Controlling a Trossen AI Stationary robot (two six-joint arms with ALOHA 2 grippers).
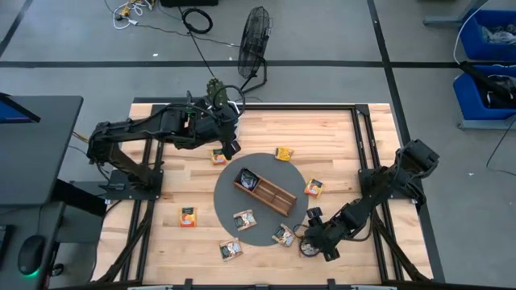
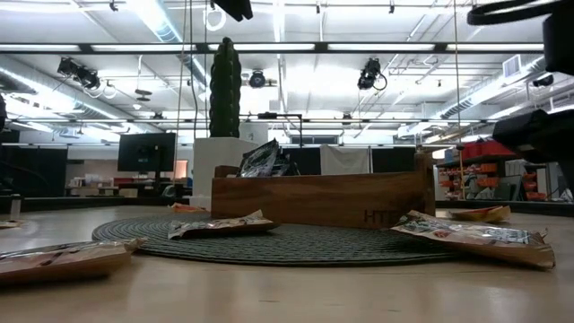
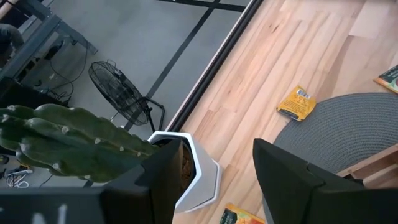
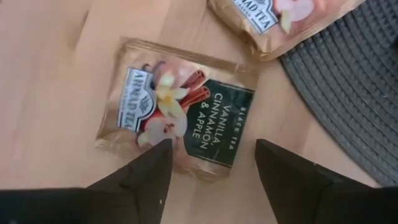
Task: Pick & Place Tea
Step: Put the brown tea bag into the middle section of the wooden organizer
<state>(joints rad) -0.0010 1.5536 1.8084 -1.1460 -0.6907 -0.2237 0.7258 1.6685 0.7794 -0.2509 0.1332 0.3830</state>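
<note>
the right end effector (image 4: 211,163) hangs open over a beige tea packet (image 4: 177,115) lying on the table (image 4: 50,74). the left end effector (image 3: 214,171) is open beside the cactus (image 3: 68,140).

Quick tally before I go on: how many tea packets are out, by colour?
Orange packets: 4
Beige packets: 4, including one under the right hand
Dark packets: 1, in the wooden tray
Total: 9
</note>
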